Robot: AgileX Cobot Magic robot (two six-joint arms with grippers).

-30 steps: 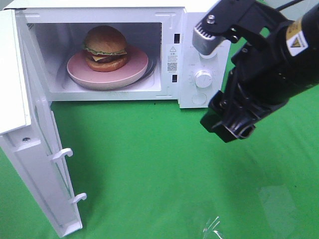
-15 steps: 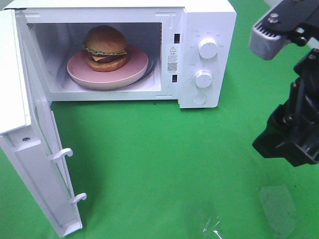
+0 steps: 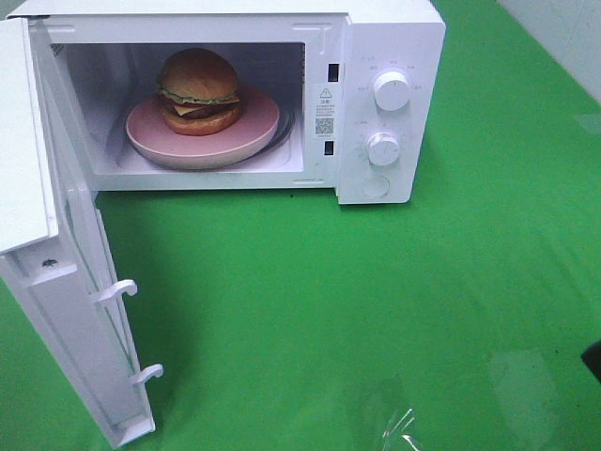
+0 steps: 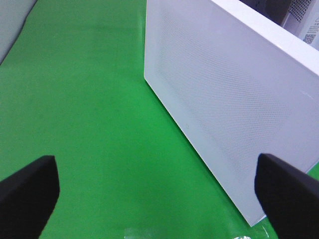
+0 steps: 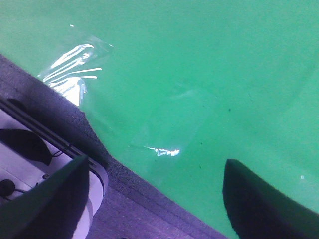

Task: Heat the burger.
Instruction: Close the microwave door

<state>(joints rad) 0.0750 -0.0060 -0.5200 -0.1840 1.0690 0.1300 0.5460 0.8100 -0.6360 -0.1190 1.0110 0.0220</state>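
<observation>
Since neither wrist cam catches it, the high cam is the only place to find the burger (image 3: pixel 197 89). It's sitting inside the microwave (image 3: pixel 394 28), on a pink plate (image 3: pixel 258 127), a bit toward the back-left of the plate rather than dead centre. It's upright, bun on top, with the lettuce and cheese showing round the side. The door (image 3: pixel 66 310) is swung wide open on the left, and the two knobs (image 3: pixel 392 89) sit one above the other on the right panel.

The left gripper (image 4: pixel 154 179) has its fingers spread wide with nothing between them, just green cloth (image 3: pixel 310 282). It's out by the dotted outer face of the open door, near it but not touching, so the door stands between it and the burger.

The right gripper (image 5: pixel 157 184) is also spread apart and empty. It hangs over bare cloth by some shiny clear film (image 5: pixel 75 64) stuck to the cloth near the table's front edge, well away from the microwave. On the high cam I only get a dark sliver at the right edge, and I can't tell what it is.

So the burger's in the oven and both grippers are well clear of it.
</observation>
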